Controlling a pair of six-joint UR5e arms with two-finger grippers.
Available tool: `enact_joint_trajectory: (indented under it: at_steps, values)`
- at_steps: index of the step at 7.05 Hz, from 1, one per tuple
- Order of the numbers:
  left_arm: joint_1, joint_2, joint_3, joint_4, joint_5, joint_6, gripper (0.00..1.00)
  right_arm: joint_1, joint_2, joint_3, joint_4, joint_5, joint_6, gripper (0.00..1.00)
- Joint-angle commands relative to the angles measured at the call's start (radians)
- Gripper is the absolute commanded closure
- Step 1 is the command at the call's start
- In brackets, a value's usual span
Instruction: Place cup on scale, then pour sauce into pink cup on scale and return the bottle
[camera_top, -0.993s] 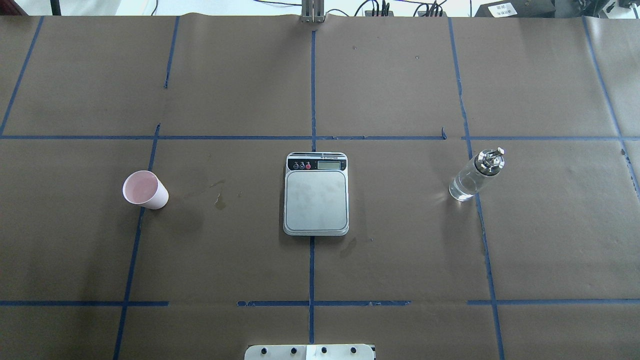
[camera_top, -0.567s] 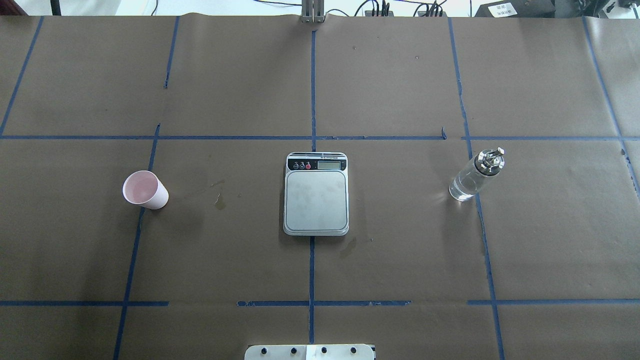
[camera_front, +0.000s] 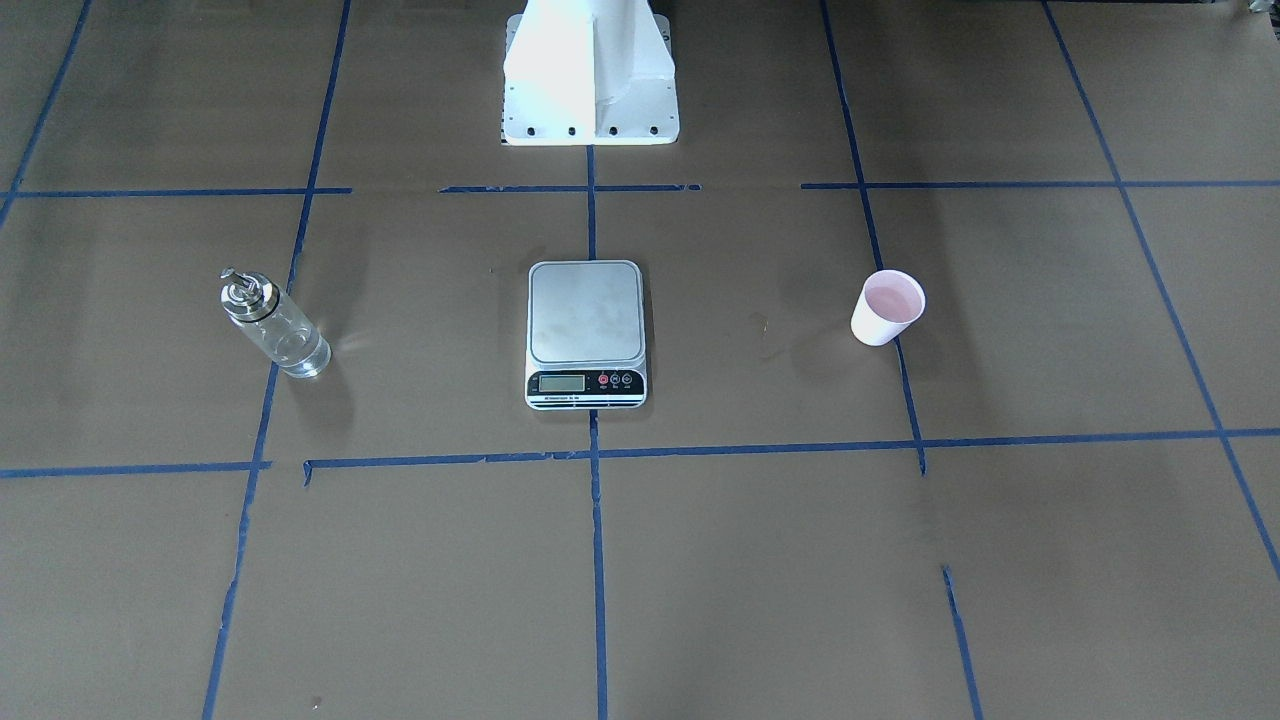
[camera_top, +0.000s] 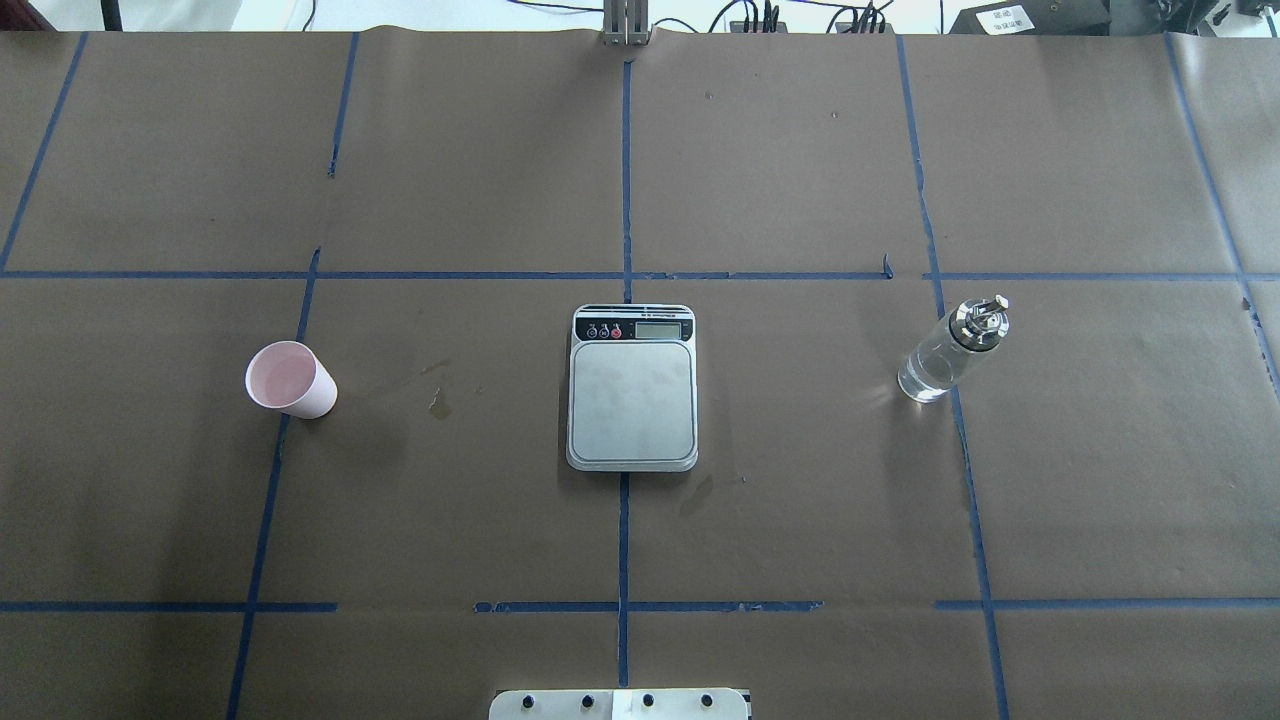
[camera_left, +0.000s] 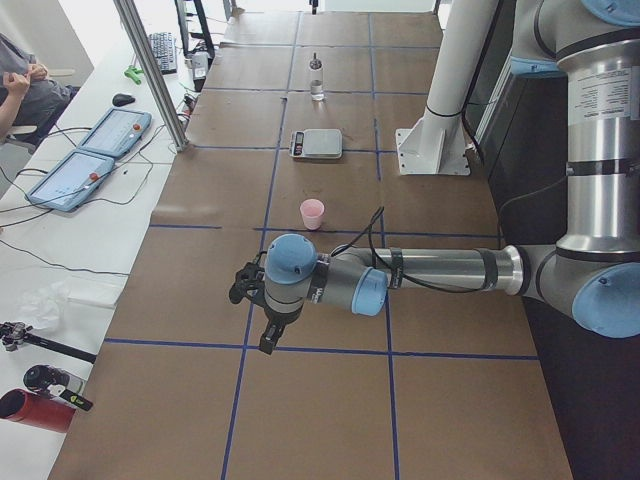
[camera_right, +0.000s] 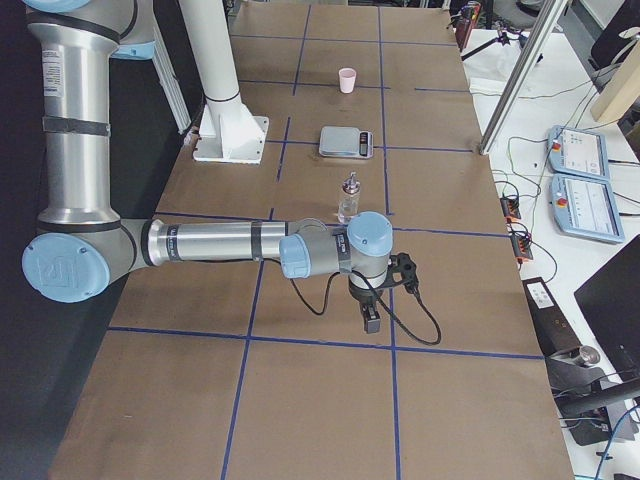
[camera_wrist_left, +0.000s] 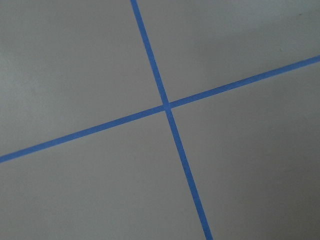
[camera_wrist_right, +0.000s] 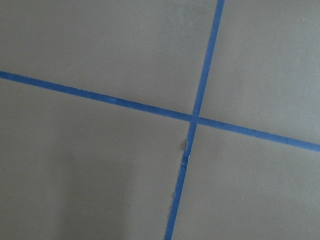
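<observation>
**A:** Starting at the left end of the surface (camera_top: 800, 520). The left tool (camera_left: 268, 338) hangs well above the brown paper, pointing down, close to a crossing of blue tape (camera_wrist_left: 167, 106).

**B:** Fingers wide or narrow?

**A:** Can't tell. Only the side camera catches it, and its own wrist camera shows nothing but paper and tape. It's holding nothing that I can see.

**B:** Next along?

**A:** The cup (camera_top: 290, 380). It's upright on the surface, mouth up and pink inside, with its foot right on a tape line. It's on the robot's left of the scale (camera_top: 632, 400) and well apart from it. It isn't on the plate yet.

**B:** Anything between them?

**A:** A few small dark stains (camera_top: 438, 400) on the paper, nearer the cup than the scale.

**B:** And the scale?

**A:** Dead centre on the middle tape line, flat, steel plate bare. The black display strip is on the side away from the robot.

**B:** Further on?

**A:** The bottle (camera_top: 950, 352), upright, with its silver cap and spout on top. It's well apart from the scale on the robot's right, and its base touches a tape line.

**B:** And the far end?

**A:** The right tool (camera_right: 369, 318), pointing down just past the bottle and clear of it. Again I can't tell how far it's spread.
</observation>
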Motion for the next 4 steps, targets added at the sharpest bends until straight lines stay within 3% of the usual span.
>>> enact_joint_trajectory:
  at_steps: [1, 4]
  values:
    - [0.000, -0.004, 0.082, -0.152, 0.004, 0.003, 0.00, -0.012, 0.054, -0.008, 0.091, -0.007, 0.002, 0.00]
    - [0.000, -0.013, 0.086, -0.209, 0.001, -0.005, 0.00, -0.012, 0.061, -0.011, 0.091, 0.002, 0.002, 0.00]
